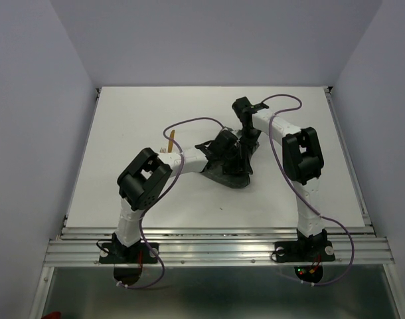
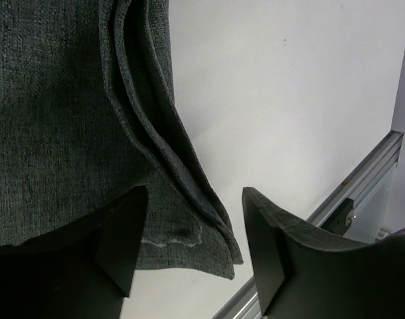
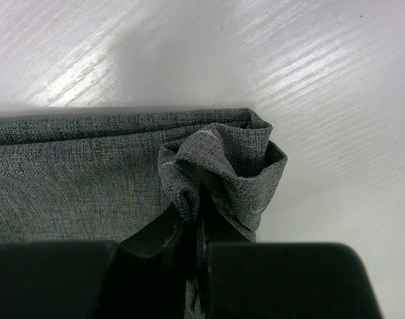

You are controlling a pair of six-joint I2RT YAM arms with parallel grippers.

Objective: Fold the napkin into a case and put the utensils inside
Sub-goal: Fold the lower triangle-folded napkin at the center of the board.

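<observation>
Top view: even, diffuse overhead light. Tabletop (image 1: 123, 193) bright white; walls (image 1: 30, 100) a shade dimmer, lilac-tinted. Arms (image 1: 144, 179) throw only faint, soft shadows.
Right wrist: streaky glare on tabletop, soft shadow band along napkin (image 3: 76, 179) edge. Right hand (image 3: 194, 229) underexposed, near-black.
Left wrist: weave sharp. Left hand (image 2: 194, 199) dark, little surface detail.

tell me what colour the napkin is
The napkin is dark grey with a fine woven fleck and a pale stitched line near its hem. It shows best in the left wrist view.
</observation>
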